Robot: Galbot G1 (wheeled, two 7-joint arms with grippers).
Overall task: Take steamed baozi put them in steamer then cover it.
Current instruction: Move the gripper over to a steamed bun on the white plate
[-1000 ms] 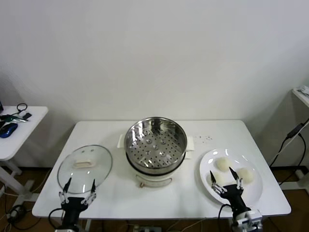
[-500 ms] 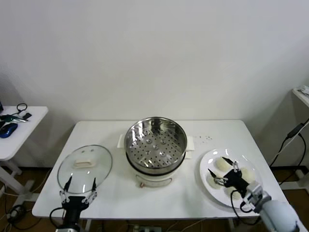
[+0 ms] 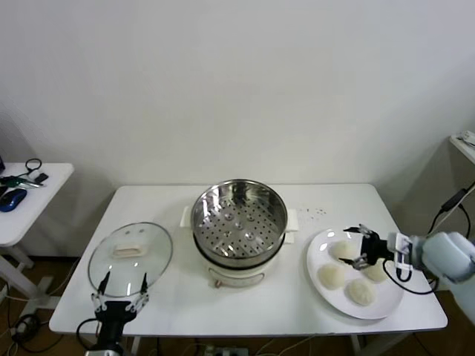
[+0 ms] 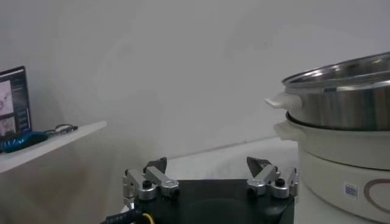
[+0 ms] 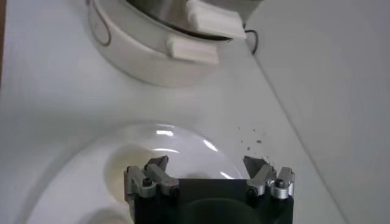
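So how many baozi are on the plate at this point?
4, all on the white plate: one at the back by the right tool, one behind it, one front-left, one front.

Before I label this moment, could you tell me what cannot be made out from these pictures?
- The fourth steamed baozi: head view, partly hidden by the right gripper, open over the plate.
- Steamer inside: left wrist view sees only its outer wall, cut by the edge.
- Lid near rim: head view, behind the left gripper, open and idle.
- Specks on the table: too small.
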